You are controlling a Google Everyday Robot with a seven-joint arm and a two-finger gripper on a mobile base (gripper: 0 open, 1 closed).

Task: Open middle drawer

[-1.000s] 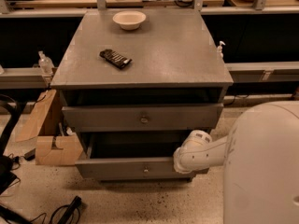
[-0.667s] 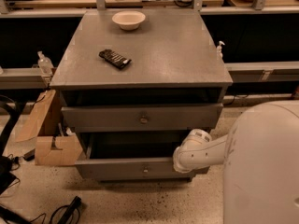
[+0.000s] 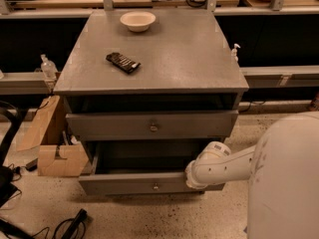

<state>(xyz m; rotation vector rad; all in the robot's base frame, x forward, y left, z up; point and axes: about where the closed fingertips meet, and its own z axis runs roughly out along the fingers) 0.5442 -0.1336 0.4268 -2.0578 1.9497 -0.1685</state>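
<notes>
A cardboard box (image 3: 56, 158) stands left of the cabinet (image 3: 169, 59). A white bowl (image 3: 137, 20) sits on the cabinet's top. The middle drawer (image 3: 129, 184) is pulled out, and its inside is too dark to read. The gripper (image 3: 194, 176) is at the drawer's right front; what it holds cannot be told. The drawer has come slightly further out since a second ago.

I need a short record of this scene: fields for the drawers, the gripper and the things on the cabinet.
middle drawer: pulled out, knob at centre of front
drawer above: knob at centre, dark gap over it
gripper: at the right end of the middle drawer's front
cabinet top: white bowl at the back, dark packet nearer the front left
</notes>
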